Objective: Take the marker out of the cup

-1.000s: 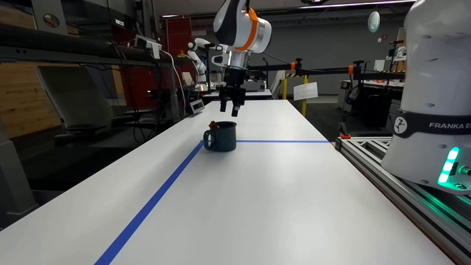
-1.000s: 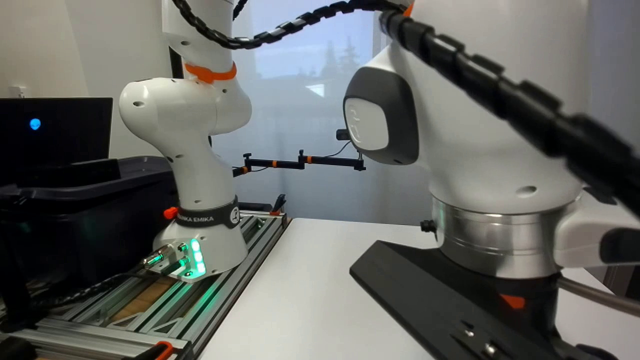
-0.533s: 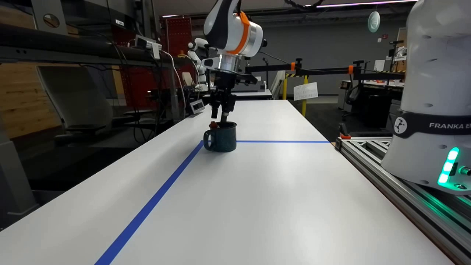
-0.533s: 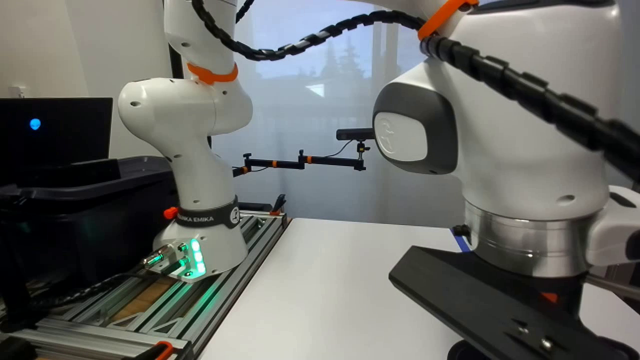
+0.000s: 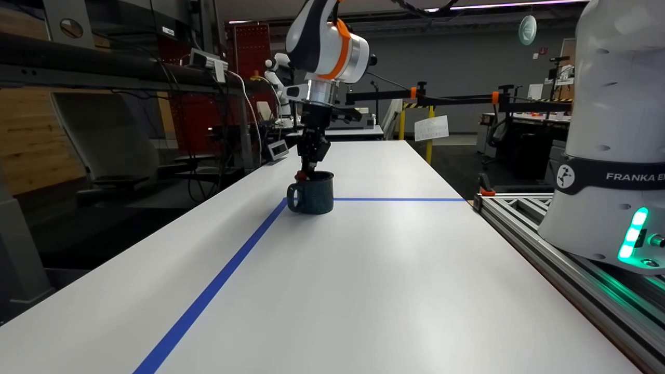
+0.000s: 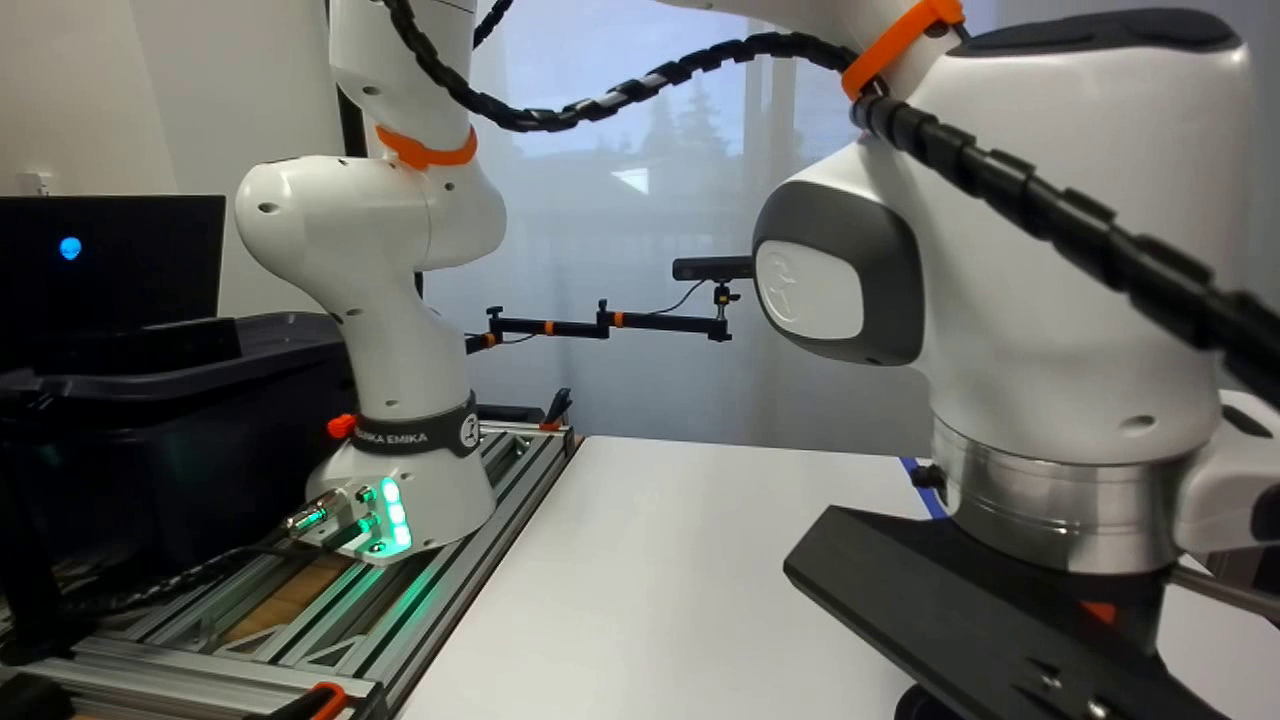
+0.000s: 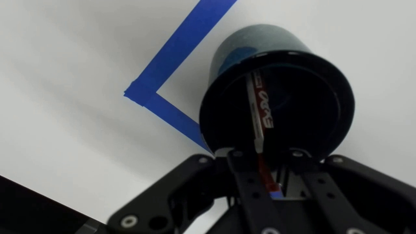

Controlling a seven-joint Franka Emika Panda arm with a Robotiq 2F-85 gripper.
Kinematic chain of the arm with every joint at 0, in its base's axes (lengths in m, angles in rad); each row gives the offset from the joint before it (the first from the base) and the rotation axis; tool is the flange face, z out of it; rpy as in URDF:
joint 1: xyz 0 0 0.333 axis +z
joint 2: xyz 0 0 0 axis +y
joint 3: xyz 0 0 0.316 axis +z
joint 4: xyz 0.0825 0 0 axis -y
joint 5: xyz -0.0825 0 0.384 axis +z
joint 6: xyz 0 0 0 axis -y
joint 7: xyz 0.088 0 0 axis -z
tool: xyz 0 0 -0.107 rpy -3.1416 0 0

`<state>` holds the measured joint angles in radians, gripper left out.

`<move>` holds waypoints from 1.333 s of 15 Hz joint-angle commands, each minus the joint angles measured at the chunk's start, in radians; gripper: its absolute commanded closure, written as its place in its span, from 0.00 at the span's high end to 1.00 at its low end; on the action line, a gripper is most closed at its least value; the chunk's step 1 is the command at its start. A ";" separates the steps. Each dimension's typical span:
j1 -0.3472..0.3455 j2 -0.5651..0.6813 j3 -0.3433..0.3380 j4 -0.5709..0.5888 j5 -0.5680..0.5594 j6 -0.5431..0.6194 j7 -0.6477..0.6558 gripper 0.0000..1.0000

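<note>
The cup [image 5: 318, 197], a dark teal mug with a side handle, stands upright on the white table. Leaning inside it is the marker [image 7: 260, 107], red and white with lettering; its red end [image 5: 301, 176] pokes above the rim on the handle side. My gripper [image 5: 308, 169] points down at the mouth of the cup. From the wrist view, the gripper [image 7: 265, 146] appears part open around the upper part of the marker, whose red end shows between the fingers. The dark fingertips blend into the cup's black interior. Cup and marker are hidden in an exterior view where the arm [image 6: 1060, 300] fills the right side.
Blue tape [image 5: 218, 283] runs along the table [image 5: 395, 291] and forms a corner beside the cup. A metal rail [image 5: 550, 280] with the robot base borders one long side. A small grey device [image 5: 278, 150] sits at the opposite edge, farther back.
My gripper has come down from above the cup to its rim, shifting toward the handle side. Its fingers have partly closed around the marker, not yet gripping it. The cup stands where it was.
</note>
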<state>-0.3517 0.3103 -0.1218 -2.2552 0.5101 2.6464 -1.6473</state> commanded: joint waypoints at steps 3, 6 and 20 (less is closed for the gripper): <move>-0.022 0.025 0.025 0.021 -0.025 0.006 0.023 0.30; -0.022 0.028 0.030 0.022 -0.027 0.004 0.022 0.32; -0.023 0.021 0.060 0.015 -0.029 -0.016 0.005 0.43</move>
<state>-0.3618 0.3184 -0.0762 -2.2491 0.5030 2.6451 -1.6462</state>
